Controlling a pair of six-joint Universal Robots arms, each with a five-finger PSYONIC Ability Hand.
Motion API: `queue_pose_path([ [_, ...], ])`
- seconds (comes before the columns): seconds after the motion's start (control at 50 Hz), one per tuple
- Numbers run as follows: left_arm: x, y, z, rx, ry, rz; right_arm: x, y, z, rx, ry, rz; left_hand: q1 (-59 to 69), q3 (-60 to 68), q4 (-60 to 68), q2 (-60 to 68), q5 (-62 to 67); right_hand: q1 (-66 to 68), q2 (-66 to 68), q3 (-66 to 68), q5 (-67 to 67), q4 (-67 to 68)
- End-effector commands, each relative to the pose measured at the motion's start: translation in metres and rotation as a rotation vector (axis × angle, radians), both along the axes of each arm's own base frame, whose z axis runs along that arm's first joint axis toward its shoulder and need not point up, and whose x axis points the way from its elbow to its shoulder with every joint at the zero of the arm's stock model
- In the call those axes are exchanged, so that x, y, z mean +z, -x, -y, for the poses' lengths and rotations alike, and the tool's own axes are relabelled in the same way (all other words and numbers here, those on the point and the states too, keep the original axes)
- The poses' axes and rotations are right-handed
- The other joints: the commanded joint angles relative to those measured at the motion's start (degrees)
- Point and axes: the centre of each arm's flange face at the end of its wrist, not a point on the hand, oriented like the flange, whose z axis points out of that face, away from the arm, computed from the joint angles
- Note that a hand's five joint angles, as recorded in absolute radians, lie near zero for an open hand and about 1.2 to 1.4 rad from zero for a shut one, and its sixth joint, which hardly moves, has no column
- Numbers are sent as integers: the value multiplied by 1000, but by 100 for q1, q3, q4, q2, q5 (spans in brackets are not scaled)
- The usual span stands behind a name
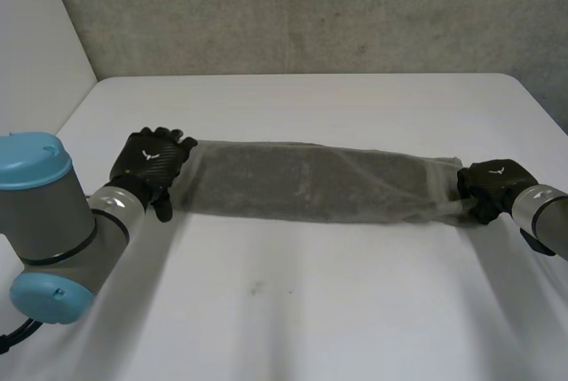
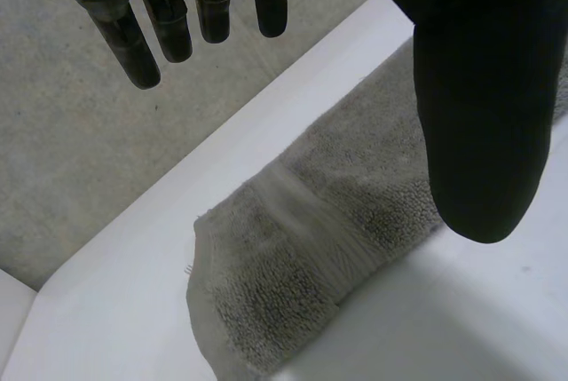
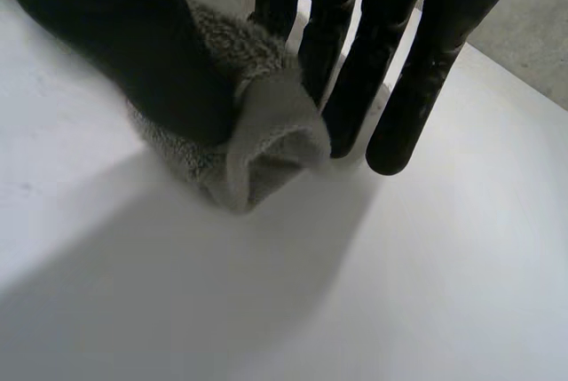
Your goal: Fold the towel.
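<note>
The towel [image 1: 311, 181] lies as a low band across the bench [image 1: 293, 319], with the left hand [image 1: 151, 161] at one end and the right hand [image 1: 493, 187] pinching the other. Bare bench runs wide on the near side and beyond the towel to the far edge, where a grey wall [image 1: 311, 8] closes the way. The left arm [image 1: 44, 221] crowds the near corner; the towel's end by its fingers [image 2: 146, 48] seems flat.
</note>
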Motion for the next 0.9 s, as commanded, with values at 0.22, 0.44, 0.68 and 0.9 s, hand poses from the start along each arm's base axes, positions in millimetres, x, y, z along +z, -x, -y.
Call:
queue_pose_path([
  [0.22,-4,-7,0,17,-15,9,37,72,50,-150,261,-478,-36,48,34,51,-161,2655,1559,1616,1785,1603],
  [0.44,-3,-8,-2,20,-13,9,93,-28,27,104,572,-414,-36,48,34,51,-161,2655,1559,1616,1785,1603],
  [0.68,2,-10,-3,28,-3,6,89,-189,-42,574,952,-355,-36,48,34,51,-161,2655,1559,1616,1785,1603],
  [0.9,-2,-20,0,54,-18,10,-14,-265,-140,1104,940,-303,-36,48,34,51,-161,2655,1559,1616,1785,1603],
])
